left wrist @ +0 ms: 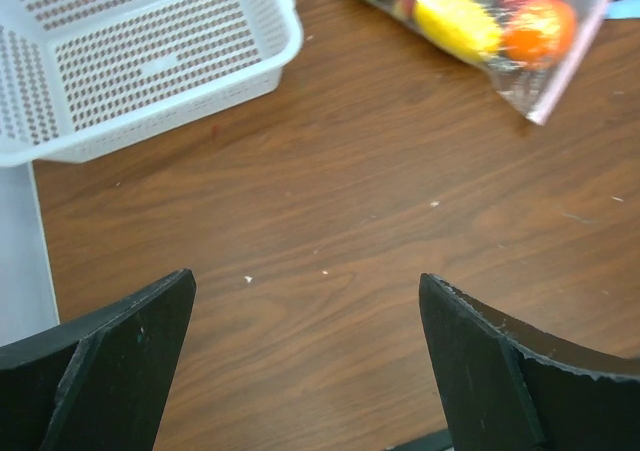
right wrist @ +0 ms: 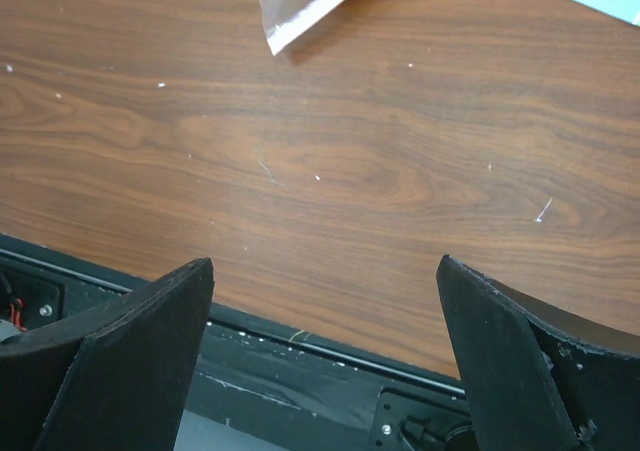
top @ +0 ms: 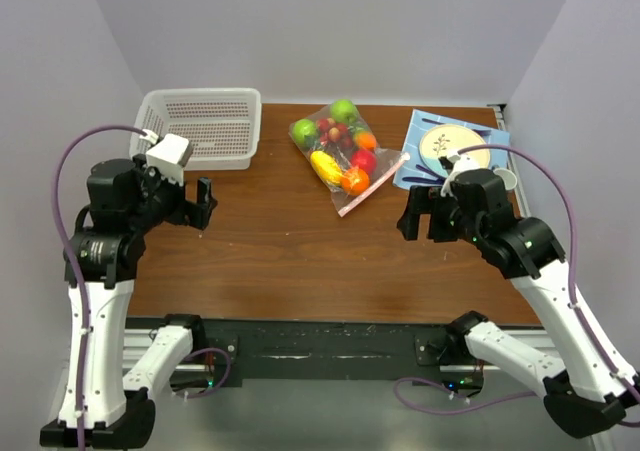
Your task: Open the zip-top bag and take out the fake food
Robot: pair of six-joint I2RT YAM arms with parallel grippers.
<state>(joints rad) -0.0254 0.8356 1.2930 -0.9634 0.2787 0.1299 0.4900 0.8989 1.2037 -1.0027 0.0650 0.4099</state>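
Note:
The zip-top bag [top: 336,151] lies flat at the back middle of the table, its pink zip strip [top: 374,185] facing the right arm. The bag looks closed. Inside it is the fake food [top: 325,165]: green apples, a yellow banana, oranges, red fruit. My left gripper [top: 205,203] hovers open to the bag's left and nearer the front, holding nothing. The left wrist view has the bag [left wrist: 500,21] at its top right, far ahead of the gripper [left wrist: 307,281]. My right gripper [top: 415,212] is open and empty, just right of the bag's near corner [right wrist: 305,6].
A white perforated basket [top: 205,126] stands at the back left, also seen in the left wrist view [left wrist: 130,51]. A round cream-and-blue plate [top: 452,146] rests on a blue mat [top: 415,161] at the back right. The table's front edge [right wrist: 300,326] shows at the bottom of the right wrist view.

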